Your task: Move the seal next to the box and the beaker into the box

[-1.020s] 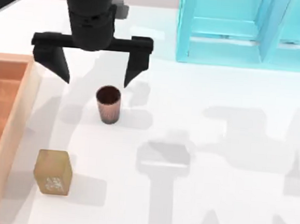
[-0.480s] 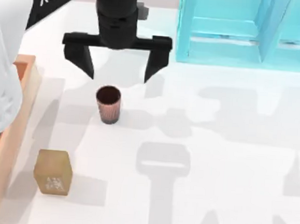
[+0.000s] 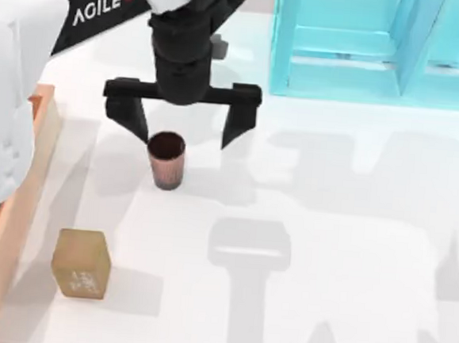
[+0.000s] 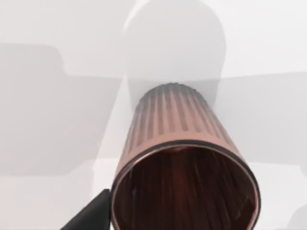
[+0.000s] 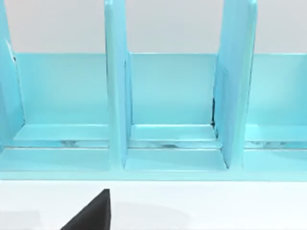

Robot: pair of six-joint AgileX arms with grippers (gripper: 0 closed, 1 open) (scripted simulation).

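Now hovering the left gripper (image 3: 184, 138) right above the beaker (image 3: 165, 162), with the pincer spread wide and pinching nothing. Standing upright on the white table (image 3: 349, 268), mouth up, between the box (image 3: 14, 234) and the turquoise shelf unit (image 3: 342, 53), not yet in the box. Looking straight into the dark maroon inside of the beaker (image 4: 182, 163) in the left wrist view, with one black fingertip (image 4: 91, 215) just beside its rim.

Probably preparing to go down and close on the beaker.

Sitting off centre between the two fingers, nearer to the one on the top view's left. Risking, therefore, a knock from that finger on the rim during the descent, tipping the cup or pushing it sideways. Risking also a slip at closing, judging by the ribbed wall narrowing toward the base.

Waiting near the box rim, well apart from the beaker: the seal (image 3: 81, 263), upright, carved marks facing the front. Keeping the right arm parked in front of the shelf unit (image 5: 172, 96); cannot tell the state of its pincer.
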